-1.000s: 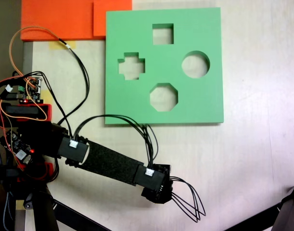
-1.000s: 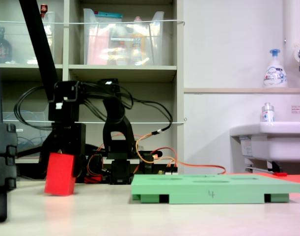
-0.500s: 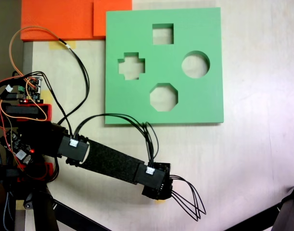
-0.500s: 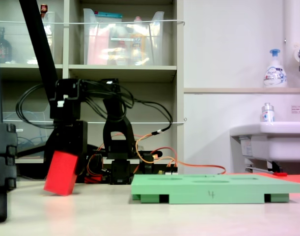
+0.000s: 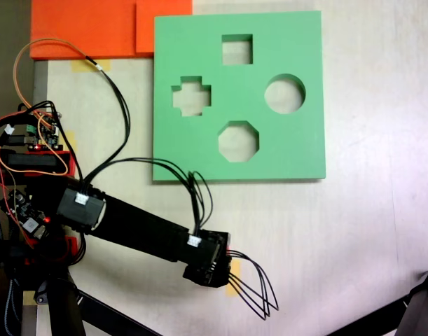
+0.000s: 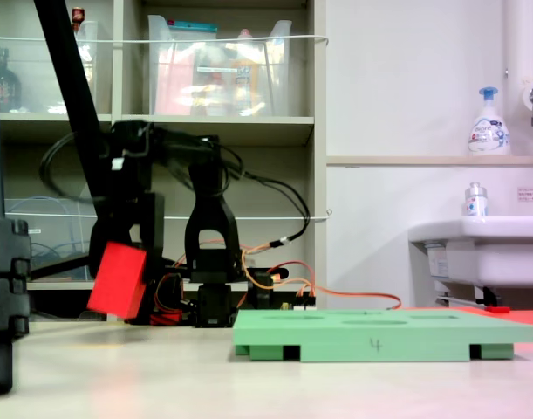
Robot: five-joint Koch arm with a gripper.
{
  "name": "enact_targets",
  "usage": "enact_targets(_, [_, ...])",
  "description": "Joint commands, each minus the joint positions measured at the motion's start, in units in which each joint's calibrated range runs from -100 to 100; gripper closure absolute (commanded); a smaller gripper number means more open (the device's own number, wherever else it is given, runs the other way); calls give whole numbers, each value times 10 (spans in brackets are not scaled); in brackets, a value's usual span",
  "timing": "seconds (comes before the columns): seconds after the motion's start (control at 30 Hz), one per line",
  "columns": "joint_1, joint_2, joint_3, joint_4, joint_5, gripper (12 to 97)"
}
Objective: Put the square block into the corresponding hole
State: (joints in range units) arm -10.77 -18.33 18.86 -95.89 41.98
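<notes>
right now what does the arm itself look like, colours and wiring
The arm is black and blocky, with small white connector tags on its joints. Thin black cables loop out by the wrist, and more arc back toward the base, where red parts and an orange wire show.

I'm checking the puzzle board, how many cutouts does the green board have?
4, all in the green board in a fixed view: the square cutout at the top, the cross at left, the circle at right, the octagon at the bottom. None looks hidden.

A matt foam look is being shown by the green board (image 5: 199, 150) and the red cube (image 6: 118, 279). The table (image 5: 368, 231) is looking smooth, pale, faintly glossy; the arm (image 5: 136, 227) matt black plastic.
</notes>
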Motion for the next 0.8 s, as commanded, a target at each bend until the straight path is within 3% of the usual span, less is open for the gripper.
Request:
enact_targets(0.0, [18, -93, 16, -41, 18, 838])
enact_targets(0.17, [88, -213, 15, -41, 92, 838])
enact_targets(0.4, [213, -237, 22, -41, 226, 832])
enact_targets(0.57, [279, -106, 126, -41, 284, 833])
enact_targets(0.77, [315, 122, 328, -41, 314, 833])
